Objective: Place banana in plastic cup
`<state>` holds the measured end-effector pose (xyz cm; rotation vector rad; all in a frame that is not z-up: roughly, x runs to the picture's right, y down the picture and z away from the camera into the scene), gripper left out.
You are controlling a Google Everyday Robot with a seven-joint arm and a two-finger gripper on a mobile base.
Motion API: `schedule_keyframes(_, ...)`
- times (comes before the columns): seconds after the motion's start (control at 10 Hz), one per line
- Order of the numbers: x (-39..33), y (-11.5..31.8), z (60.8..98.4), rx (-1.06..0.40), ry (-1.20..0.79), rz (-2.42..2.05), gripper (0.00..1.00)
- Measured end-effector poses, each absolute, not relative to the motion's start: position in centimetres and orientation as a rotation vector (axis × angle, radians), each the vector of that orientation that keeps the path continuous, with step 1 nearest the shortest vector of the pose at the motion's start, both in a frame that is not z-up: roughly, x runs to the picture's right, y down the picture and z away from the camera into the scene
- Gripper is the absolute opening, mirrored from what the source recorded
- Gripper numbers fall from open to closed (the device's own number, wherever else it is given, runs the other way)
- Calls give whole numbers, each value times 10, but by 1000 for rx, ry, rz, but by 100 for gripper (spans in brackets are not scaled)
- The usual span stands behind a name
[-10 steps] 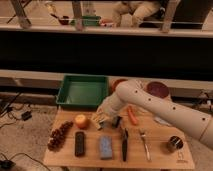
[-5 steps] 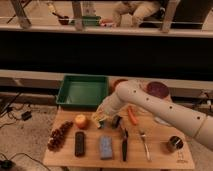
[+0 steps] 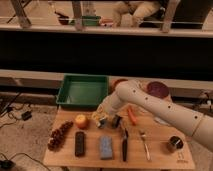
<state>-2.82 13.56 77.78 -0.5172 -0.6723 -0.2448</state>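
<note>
While apparently gripping the banana (image 3: pixel 99 119), the claw (image 3: pixel 103 116) hangs over the table (image 3: pixel 165 155).

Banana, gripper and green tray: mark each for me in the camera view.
banana (image 3: pixel 98 120): camera view, on its pale yellow body at the gripper.
gripper (image 3: pixel 103 119): camera view, between its fingertips, shut on the banana, above the board.
green tray (image 3: pixel 83 102): camera view, on its front rim.

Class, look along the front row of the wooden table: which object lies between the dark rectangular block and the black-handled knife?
The camera view shows a blue sponge between the dark block and the knife. The gripper, shut on the banana, hangs behind that row.
</note>
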Motion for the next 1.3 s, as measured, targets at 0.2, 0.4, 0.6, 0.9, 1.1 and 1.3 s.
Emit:
schedule_keyframes(0.2, -29, 135, 780, -516, -669, -247, 0)
schedule_keyframes(0.4, -30, 135, 780, -517, -669, -246, 0)
schedule_keyframes(0.6, -30, 135, 780, -517, -668, -246, 10)
schedule_keyframes(0.9, -30, 136, 780, -518, -669, -245, 39)
schedule_keyframes(1.1, -30, 136, 780, -518, -669, -245, 59)
schedule_keyframes(1.3, -30, 136, 780, -518, -669, -245, 77)
